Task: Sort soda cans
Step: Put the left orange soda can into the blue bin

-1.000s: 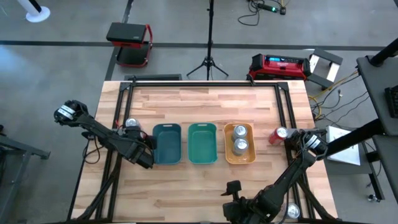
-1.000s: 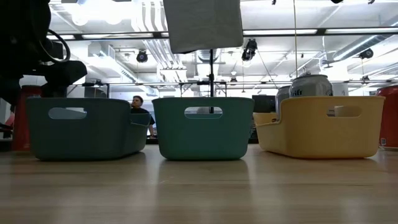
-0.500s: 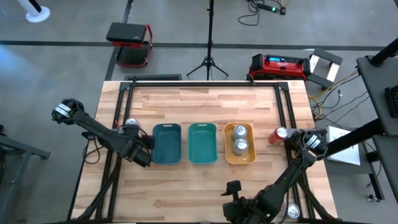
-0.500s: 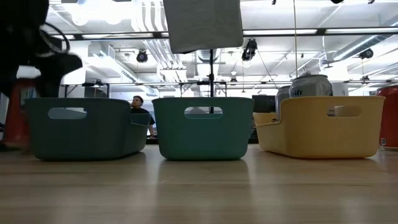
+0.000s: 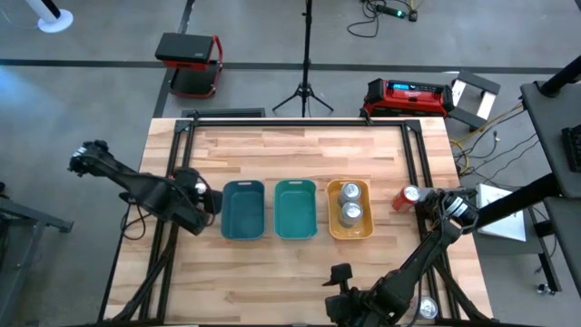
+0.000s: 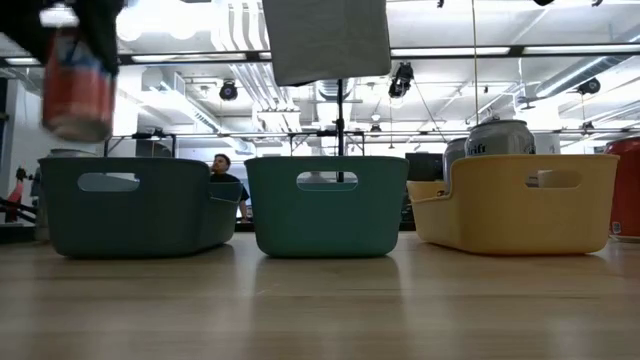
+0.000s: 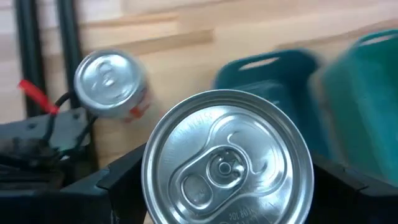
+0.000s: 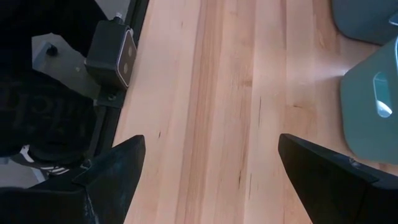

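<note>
My left gripper (image 5: 193, 193) is shut on a red-bodied soda can (image 6: 78, 85), held in the air left of the dark teal tray (image 5: 243, 210). Below it another soda can (image 7: 111, 84) stands on the table by the black frame rail. Two silver soda cans (image 5: 349, 203) stand in the orange tray (image 5: 363, 227). A red soda can (image 5: 406, 197) stands on the table right of that tray. The middle teal tray (image 5: 296, 209) holds nothing that I can see. My right gripper (image 8: 208, 180) waits open over the table's near side. My left gripper pinches the can's body between its two fingers (image 7: 124, 180), one on each side just under the silver top (image 7: 227, 162). The fingers slant down from the table's left. The can hangs upright, lifted clear of the table.
One more can (image 5: 427, 309) stands at the near right corner. Black frame rails (image 5: 172, 163) run along the table's left and right sides. Bare wood lies in front of and behind the trays. A person (image 6: 220, 165) shows far off in the room.
My left gripper has gone up and a little toward the table's far left, taking the red can with it. The can stood on the table left of the dark teal tray and now hangs well above the tray's rim.
</note>
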Motion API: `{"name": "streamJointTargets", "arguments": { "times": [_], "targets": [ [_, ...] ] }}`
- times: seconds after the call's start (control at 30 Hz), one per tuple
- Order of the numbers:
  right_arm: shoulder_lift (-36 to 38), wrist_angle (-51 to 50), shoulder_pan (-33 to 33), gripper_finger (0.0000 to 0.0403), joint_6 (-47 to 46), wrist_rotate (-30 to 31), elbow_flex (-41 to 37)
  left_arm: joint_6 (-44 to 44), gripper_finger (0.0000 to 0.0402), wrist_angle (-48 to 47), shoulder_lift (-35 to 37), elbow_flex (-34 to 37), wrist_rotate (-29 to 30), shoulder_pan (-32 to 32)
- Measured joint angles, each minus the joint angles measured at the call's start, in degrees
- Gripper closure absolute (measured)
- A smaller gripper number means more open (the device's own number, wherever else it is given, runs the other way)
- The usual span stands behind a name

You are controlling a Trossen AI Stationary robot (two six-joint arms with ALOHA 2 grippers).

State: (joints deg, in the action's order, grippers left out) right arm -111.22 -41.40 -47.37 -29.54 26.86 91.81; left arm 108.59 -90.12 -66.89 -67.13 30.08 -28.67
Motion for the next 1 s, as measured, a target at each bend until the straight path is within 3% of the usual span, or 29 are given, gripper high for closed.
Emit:
{"name": "streamJointTargets", "arguments": {
  "times": [0.23, 0.47, 1.0],
  "targets": [
    [0.0, 0.0, 0.0, 0.0039, 0.0, 0.0, 0.0, -1.6, 0.0106, 0.1, -5.0, -6.7, 8.0, 0.3],
    [0.0, 0.1, 0.0, 0.0039, 0.0, 0.0, 0.0, -2.6, 0.0106, 2.2, -11.6, -7.0, 6.6, 2.0],
    [0.0, 0.2, 0.0, 0.0039, 0.0, 0.2, 0.0, -16.9, 0.0104, 16.6, -25.9, -6.6, 8.3, 9.6]
  ]
}}
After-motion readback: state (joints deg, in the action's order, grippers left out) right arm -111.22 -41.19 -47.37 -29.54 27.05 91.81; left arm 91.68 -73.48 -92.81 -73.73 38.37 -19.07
